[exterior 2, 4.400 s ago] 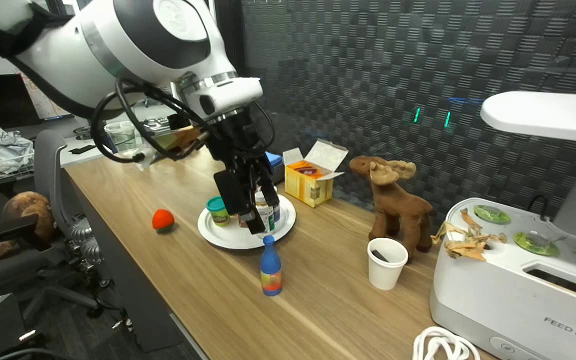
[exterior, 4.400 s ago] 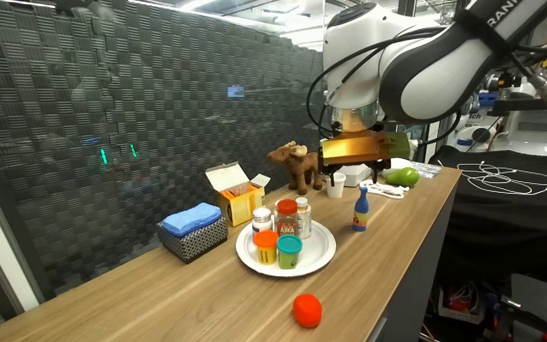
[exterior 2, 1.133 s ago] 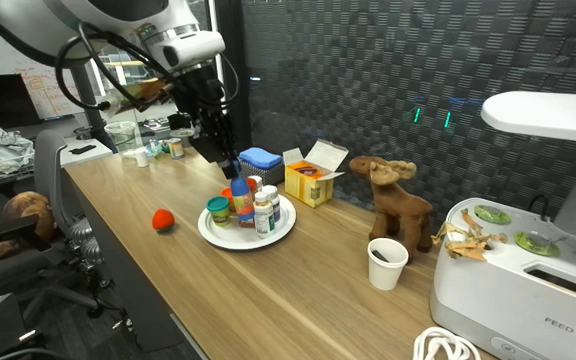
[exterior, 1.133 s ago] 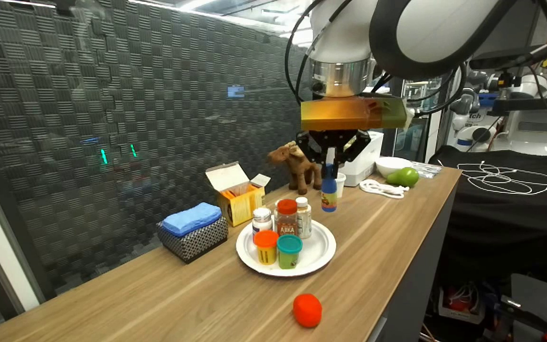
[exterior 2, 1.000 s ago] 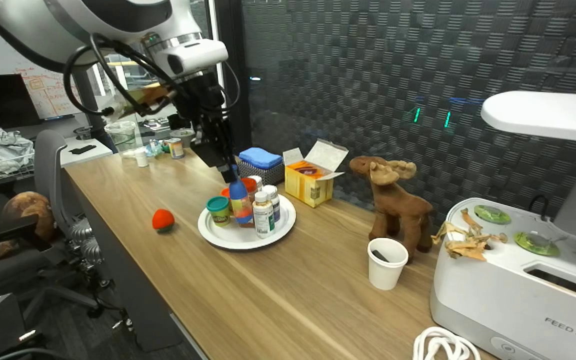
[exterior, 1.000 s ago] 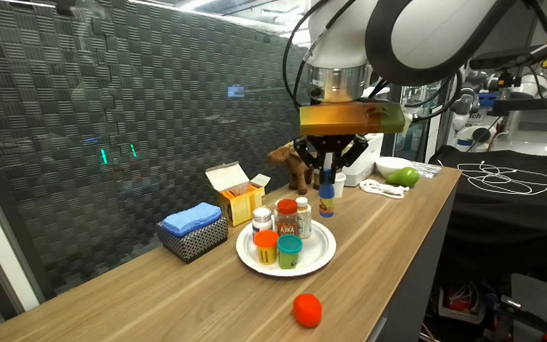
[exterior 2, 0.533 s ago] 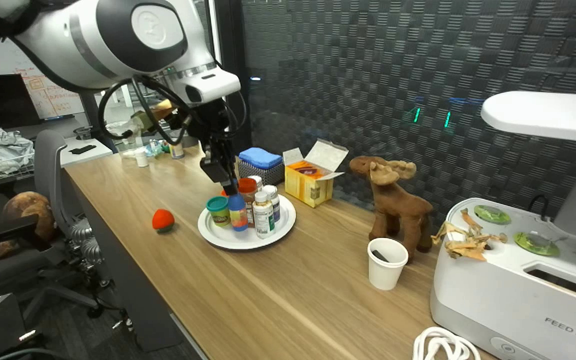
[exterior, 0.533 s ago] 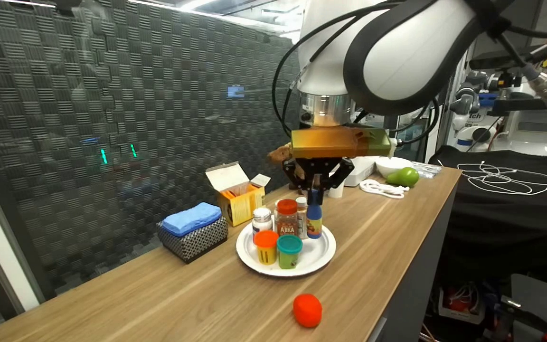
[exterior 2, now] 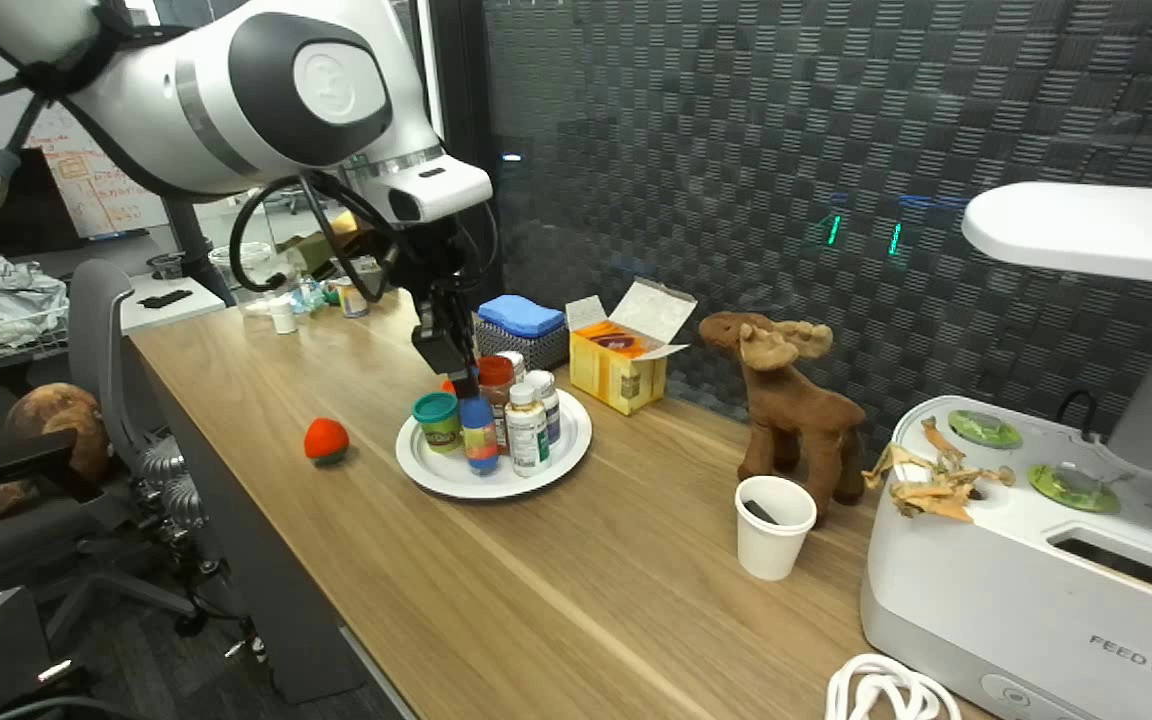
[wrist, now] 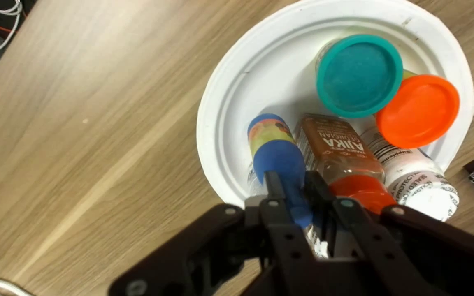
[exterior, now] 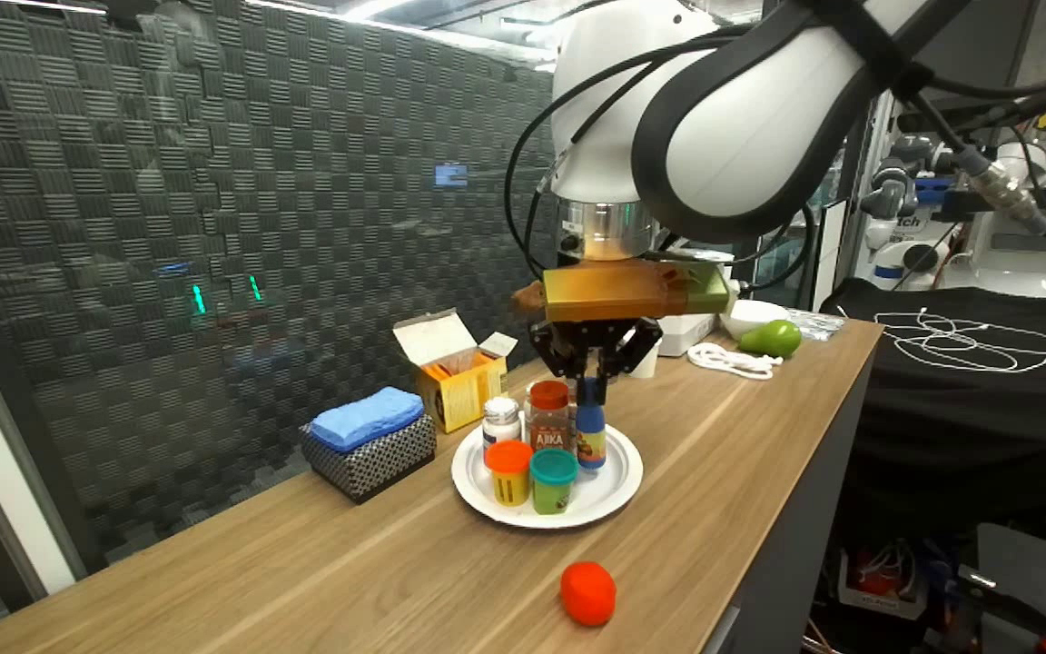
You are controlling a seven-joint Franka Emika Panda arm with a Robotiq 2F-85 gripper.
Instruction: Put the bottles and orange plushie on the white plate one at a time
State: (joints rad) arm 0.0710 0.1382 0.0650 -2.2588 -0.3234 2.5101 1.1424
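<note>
The slim blue toy bottle (wrist: 280,158) is grasped at its neck by the gripper (wrist: 293,183) and is held roughly upright over the round white plate (wrist: 278,74); whether its base is touching cannot be told. Its placing is judged nearly complete, with the release left to be made.

In an exterior view it is seen just right of the clear red-capped jar (exterior: 549,420). Also carried by the plate are a white-capped bottle with a green-marked label (exterior 2: 528,440), a white-capped bottle with a purplish label (exterior 2: 553,415), a squat white-capped bottle (exterior: 500,422), a green tub with a teal lid (exterior: 552,486) and a yellow tub with an orange lid (exterior: 510,477). The rounded red-orange plushie (exterior: 587,593), taken as the orange one, is left on the wooden bench (exterior: 396,581), well apart; its transfer appears due.

"GEORGIAN AJIKA" can be read on the jar, "Supplement", "SEALED" and "PROTECTION" on the squat bottle, and "FEED ME!" on the white plastic planter (exterior 2: 1036,590) at far right in an exterior view. The blue bottle's label is too small to be read.
</note>
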